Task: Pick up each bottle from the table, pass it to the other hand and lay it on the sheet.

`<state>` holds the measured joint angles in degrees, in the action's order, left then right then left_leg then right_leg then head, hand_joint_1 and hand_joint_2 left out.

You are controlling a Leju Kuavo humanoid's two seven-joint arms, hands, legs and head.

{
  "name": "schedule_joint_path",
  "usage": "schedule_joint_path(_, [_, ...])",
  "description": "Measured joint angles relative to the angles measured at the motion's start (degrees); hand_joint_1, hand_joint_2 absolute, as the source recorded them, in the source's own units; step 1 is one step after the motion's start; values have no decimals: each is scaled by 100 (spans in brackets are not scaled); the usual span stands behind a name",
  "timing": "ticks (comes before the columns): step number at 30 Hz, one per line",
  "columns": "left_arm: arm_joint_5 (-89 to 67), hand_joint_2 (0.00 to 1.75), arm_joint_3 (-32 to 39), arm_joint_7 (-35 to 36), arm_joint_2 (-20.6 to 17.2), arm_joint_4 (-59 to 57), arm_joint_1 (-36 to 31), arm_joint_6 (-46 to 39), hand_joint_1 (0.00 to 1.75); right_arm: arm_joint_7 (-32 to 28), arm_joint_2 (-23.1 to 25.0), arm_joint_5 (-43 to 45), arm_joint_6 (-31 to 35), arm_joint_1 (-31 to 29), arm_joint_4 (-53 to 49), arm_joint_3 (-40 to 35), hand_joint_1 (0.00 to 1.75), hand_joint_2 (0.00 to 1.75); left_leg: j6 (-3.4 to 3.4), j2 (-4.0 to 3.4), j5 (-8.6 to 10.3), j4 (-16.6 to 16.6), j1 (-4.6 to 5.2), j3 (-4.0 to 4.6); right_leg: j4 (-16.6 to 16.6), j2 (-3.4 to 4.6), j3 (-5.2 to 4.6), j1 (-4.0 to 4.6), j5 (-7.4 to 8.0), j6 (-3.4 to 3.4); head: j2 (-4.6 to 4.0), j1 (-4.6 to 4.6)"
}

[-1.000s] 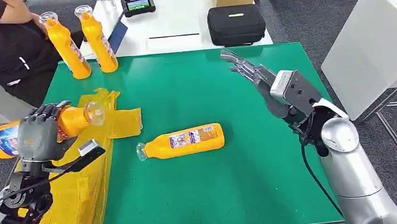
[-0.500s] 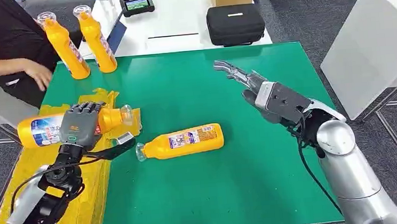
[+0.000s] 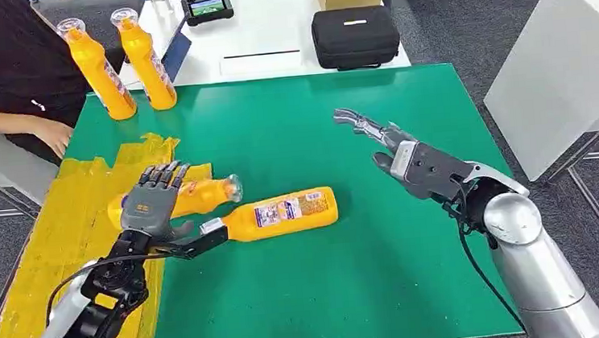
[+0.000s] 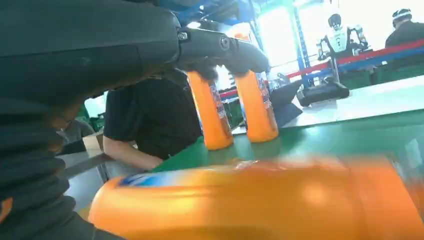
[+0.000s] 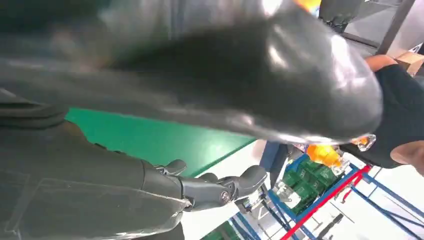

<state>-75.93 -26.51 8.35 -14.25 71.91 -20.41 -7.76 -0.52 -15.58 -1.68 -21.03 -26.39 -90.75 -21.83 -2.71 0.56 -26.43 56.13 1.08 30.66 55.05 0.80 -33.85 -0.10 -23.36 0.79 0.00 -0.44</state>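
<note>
Orange bottle [image 3: 193, 197] lies on its side at the yellow sheet [image 3: 61, 260] edge, the left hand [image 3: 152, 210] resting over it with fingers spread — whether it grips I cannot tell. A second bottle [image 3: 280, 213] lies on the green mat [image 3: 306, 297] — the right hand [image 3: 396, 157] hovers empty, fingers apart.

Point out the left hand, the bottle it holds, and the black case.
left hand [image 3: 152, 206], head view, back of the hand.
held bottle [image 3: 201, 196], head view, orange shoulder near the neck.
black case [image 3: 355, 37], head view, middle of its top.

Green table [image 3: 306, 289], yellow sheet [image 3: 67, 236], lying bottle [image 3: 284, 213]
</note>
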Motion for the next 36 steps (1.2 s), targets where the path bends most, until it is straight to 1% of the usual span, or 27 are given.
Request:
schedule_joint_path(4, [295, 0, 111, -72, 76, 2, -1, 282, 0, -68, 0, -72, 0, 4, 48, 0, 0, 0, 0, 0, 0, 0, -1, -1, 0, 0, 0, 1, 0, 0, 0, -2])
schedule_joint_path(15, [404, 0, 260, -101, 186, 0, -1, 374, 0, -120, 11, -133, 0, 4, 190, 0, 0, 0, 0, 0, 0, 0, -1, 1, 1, 0, 1, 0, 0, 0, 0, -2])
schedule_joint_path(20, [630, 0, 459, -92, 295, 46, 10, 527, 0, -197, 13, -234, -11, -10, 258, 0, 0, 0, 0, 0, 0, 0, -1, 2, 1, 0, 0, 0, 0, 0, 0, -2])
schedule_joint_path(22, [1068, 0, 630, -210, 372, 114, 24, 540, 0, -208, 11, -262, -11, -9, 286, 11, 0, 0, 0, 1, 0, 0, -1, 2, 1, -1, 1, 0, 0, 0, 0, 0])
schedule_joint_path(25, [2281, 0, 982, -556, 477, 319, 100, 474, 0, -245, -2, -326, 2, -1, 341, 61, 0, 0, 0, -3, 0, 0, -1, 0, 1, 1, 1, 0, 0, 0, 0, -2])
schedule_joint_path(29, [3159, 0, 1314, -837, 481, 744, 226, -53, 0, -332, -37, -636, 105, 90, 391, 147, 0, 0, 0, 3, 0, 0, -1, 1, 1, 0, -1, 1, 0, 0, 0, -4])
schedule_joint_path(33, [5024, 0, 1602, -1145, 518, 1281, 399, -64, 0, -291, -149, -861, 109, 112, 472, 230, 0, 0, 0, 1, 0, 0, -2, 2, 1, 0, 0, 1, 0, 0, 0, 0])
schedule_joint_path(36, [5809, 0, 1720, -1261, 520, 1541, 527, -64, 0, -291, -212, -876, 190, 128, 553, 282, 0, 0, 0, 1, 0, 0, -1, 2, 0, 0, 0, 0, 0, 0, 0, -2])
